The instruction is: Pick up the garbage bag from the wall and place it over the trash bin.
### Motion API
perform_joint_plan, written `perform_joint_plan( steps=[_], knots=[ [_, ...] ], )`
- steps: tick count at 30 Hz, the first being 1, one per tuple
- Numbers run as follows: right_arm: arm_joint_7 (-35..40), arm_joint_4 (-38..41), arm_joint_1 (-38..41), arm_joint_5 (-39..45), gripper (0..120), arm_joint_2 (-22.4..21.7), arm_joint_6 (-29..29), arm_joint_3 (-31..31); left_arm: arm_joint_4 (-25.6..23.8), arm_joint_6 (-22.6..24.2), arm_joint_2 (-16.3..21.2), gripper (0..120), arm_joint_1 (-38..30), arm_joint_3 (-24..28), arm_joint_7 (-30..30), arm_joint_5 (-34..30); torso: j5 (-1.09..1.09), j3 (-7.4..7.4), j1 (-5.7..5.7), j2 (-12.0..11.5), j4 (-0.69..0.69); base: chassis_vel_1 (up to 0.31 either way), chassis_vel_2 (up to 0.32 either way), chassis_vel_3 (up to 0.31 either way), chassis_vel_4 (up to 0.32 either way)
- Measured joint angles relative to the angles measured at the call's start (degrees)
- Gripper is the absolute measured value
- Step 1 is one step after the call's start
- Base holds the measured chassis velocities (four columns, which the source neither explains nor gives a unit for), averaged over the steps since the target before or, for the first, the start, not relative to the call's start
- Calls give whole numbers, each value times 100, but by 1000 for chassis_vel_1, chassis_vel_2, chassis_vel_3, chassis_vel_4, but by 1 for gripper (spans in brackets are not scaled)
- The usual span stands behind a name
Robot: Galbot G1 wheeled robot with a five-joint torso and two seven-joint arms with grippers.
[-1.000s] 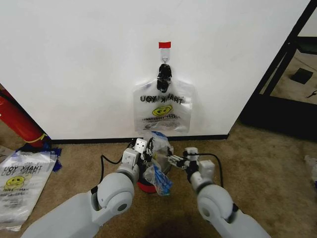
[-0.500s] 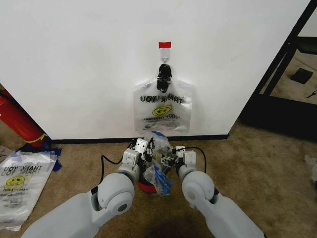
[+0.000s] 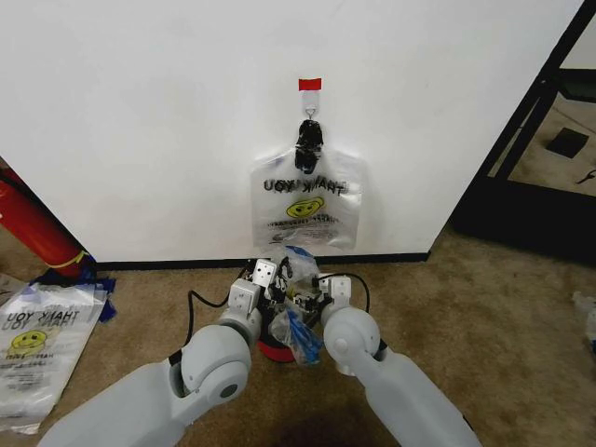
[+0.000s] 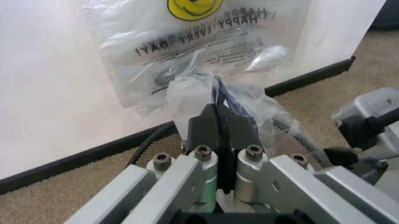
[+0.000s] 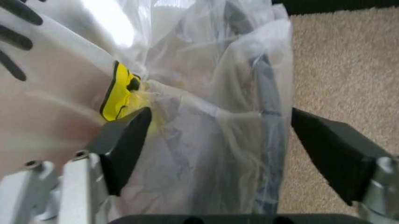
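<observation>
One garbage bag (image 3: 305,200) hangs flat on the white wall (image 3: 140,112) from a black hook clip (image 3: 308,140) under a red tape strip. Below it, a second see-through garbage bag (image 3: 296,272) is bunched above the trash bin (image 3: 272,351), a small dark bin with a red base. My left gripper (image 3: 272,282) is shut on a fold of this bag (image 4: 219,100), just over the bin's mesh rim (image 4: 157,148). My right gripper (image 5: 224,144) is open, one finger on each side of the crumpled bag (image 5: 206,116) with its yellow smiley.
A long red cylinder (image 3: 33,223) leans at the left wall. Another printed bag (image 3: 37,345) lies flat on the carpet at the left. A black frame (image 3: 531,130) stands at the right, with bare carpet (image 3: 484,307) in front of it.
My right arm has swung left and in toward the bin, bringing its gripper up against the bunched bag. The left gripper and the hanging bag have stayed put.
</observation>
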Motion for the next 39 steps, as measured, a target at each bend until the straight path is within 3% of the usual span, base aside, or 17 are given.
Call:
perform_joint_plan(
  steps=[7,28,39],
  knots=[
    [282,-92,47,387,79,48,-7,27,-23,-14,-6,0,50,-8,8,19,0,0,0,1,-1,0,0,0,0],
    [534,-229,7,555,1,223,35,90,-54,-51,-3,0,156,-23,35,72,0,-1,-1,2,-1,0,0,0,0],
    [299,-83,-284,281,0,264,361,267,-176,-67,52,0,242,-124,41,78,1,1,0,1,3,0,0,0,0]
  ],
)
